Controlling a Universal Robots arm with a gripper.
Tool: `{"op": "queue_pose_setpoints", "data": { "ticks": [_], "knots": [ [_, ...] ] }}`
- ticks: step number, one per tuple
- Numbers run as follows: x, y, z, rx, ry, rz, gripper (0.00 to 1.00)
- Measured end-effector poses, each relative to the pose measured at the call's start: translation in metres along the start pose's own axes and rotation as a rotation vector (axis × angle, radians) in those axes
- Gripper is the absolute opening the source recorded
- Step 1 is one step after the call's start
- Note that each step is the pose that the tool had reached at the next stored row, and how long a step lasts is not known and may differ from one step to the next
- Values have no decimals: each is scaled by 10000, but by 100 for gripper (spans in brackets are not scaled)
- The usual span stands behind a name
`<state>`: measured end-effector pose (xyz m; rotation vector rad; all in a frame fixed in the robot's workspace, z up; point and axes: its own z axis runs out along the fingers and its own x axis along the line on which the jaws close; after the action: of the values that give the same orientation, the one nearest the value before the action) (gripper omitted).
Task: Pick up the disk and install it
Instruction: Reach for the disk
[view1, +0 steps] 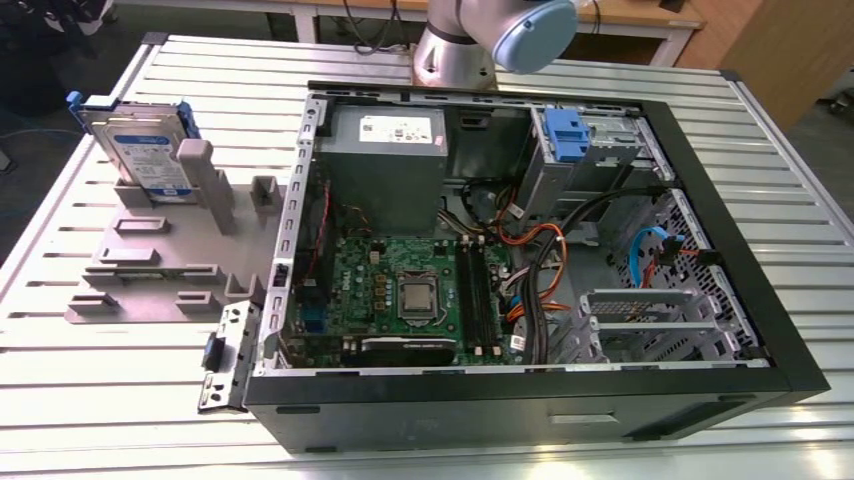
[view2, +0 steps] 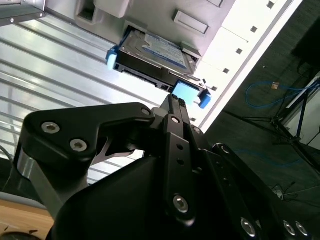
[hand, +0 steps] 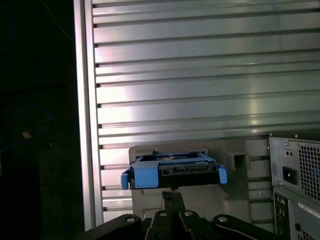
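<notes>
The disk (view1: 140, 150) is a silver drive with a white-and-blue label and blue side rails. It stands on edge in a grey fixture (view1: 147, 270) on the exterior view's left, outside the computer case. Both wrist views look along my gripper at it: the disk (view2: 155, 55) (hand: 172, 172) shows its connector end and blue rail tips. My gripper (view2: 176, 100) (hand: 172, 194) points at that end from a short distance, apart from it. Its black fingers meet at the tips with nothing between them.
An open computer case (view1: 287, 250) lies on the slatted metal table (view1: 120, 400), with its motherboard, cables and grey power supply box (view1: 387, 140) exposed. A blue clip (view1: 567, 135) sits in the drive bay at the back. The table edge (hand: 82, 125) is close beyond the fixture.
</notes>
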<state>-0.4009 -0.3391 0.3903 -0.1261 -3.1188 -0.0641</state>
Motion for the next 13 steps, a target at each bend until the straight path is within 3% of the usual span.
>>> {"op": "queue_pose_setpoints", "data": {
  "ticks": [8,13],
  "knots": [
    [168,12,8,1,1,0,11],
    [202,13,8,1,1,-2,11]
  ]
}}
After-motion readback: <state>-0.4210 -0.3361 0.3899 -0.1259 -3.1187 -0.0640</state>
